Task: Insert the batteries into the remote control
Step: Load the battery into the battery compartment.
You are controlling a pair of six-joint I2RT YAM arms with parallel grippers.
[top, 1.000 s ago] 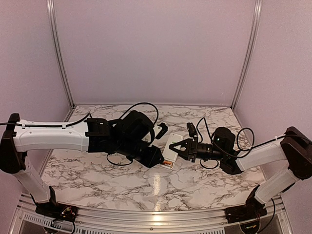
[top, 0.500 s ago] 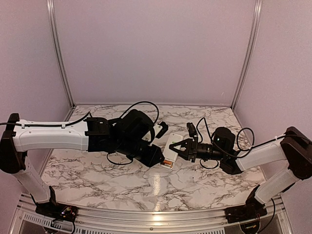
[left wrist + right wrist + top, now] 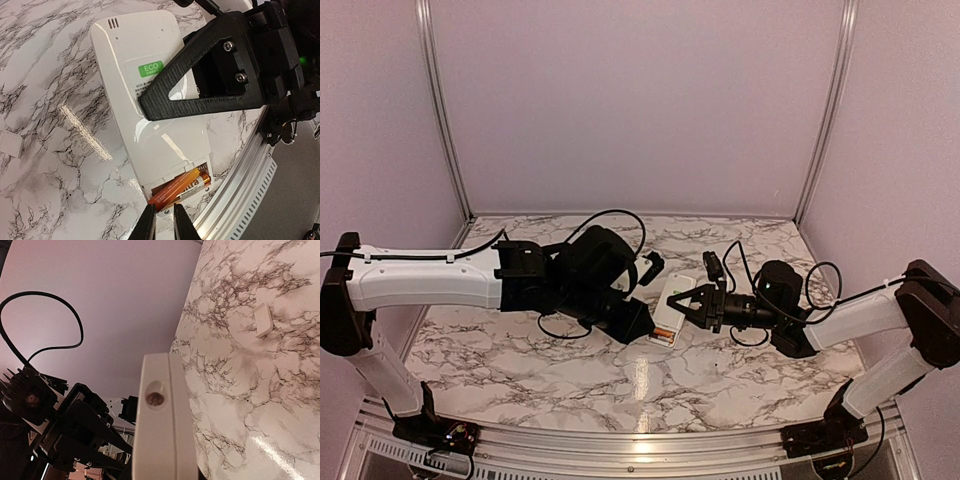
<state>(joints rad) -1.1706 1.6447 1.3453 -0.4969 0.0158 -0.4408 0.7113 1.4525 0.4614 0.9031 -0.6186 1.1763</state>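
The white remote control [image 3: 672, 303] is held off the table, plain back up, by my right gripper [image 3: 684, 303], which is shut on its sides; one black right finger [image 3: 200, 95] crosses it. Its battery bay at the near end is open. The orange-copper battery [image 3: 172, 188] lies tilted in the bay over the yellowish-gold battery [image 3: 196, 187]. My left gripper [image 3: 164, 222] sits just off the bay's end with its jaws almost together and nothing between them. The right wrist view shows the remote's top edge [image 3: 162, 430].
A small white battery cover [image 3: 263, 320] lies loose on the marble table [image 3: 620, 385], also at the left edge of the left wrist view [image 3: 7, 143]. Black cables loop over both arms. The table's metal front rail [image 3: 240, 175] runs well in front of the remote.
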